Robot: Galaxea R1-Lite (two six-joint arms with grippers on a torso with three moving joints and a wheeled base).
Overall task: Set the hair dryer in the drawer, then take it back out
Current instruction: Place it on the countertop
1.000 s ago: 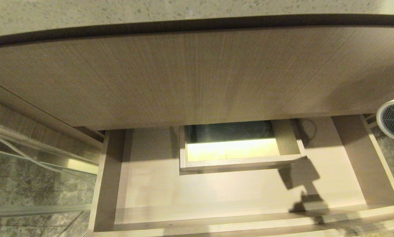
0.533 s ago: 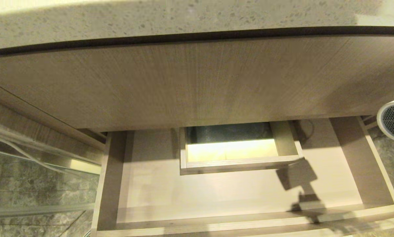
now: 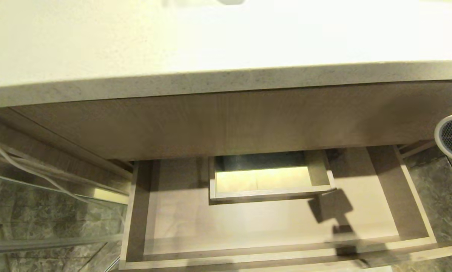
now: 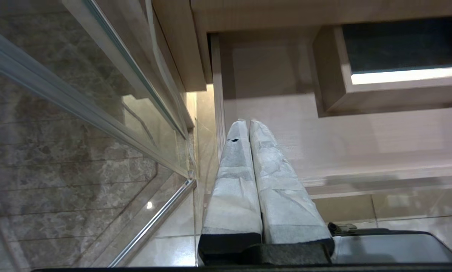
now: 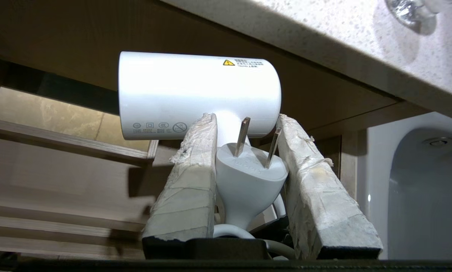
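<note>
The hair dryer is gripped by its handle in the right tool, its barrel lying crosswise above the fingertips, with the plug caught between them. It is held just outside the right side wall of the open drawer, whose floor lies leftward and lower. The left tool is closed and empty near the left wall.

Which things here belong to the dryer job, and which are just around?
Job:
- hair dryer, with its plug, held in the right hand
- open drawer

Just around:
- stone countertop
- glass panel
- glass knob on the countertop
- left hand, shut, idle above the drawer
</note>
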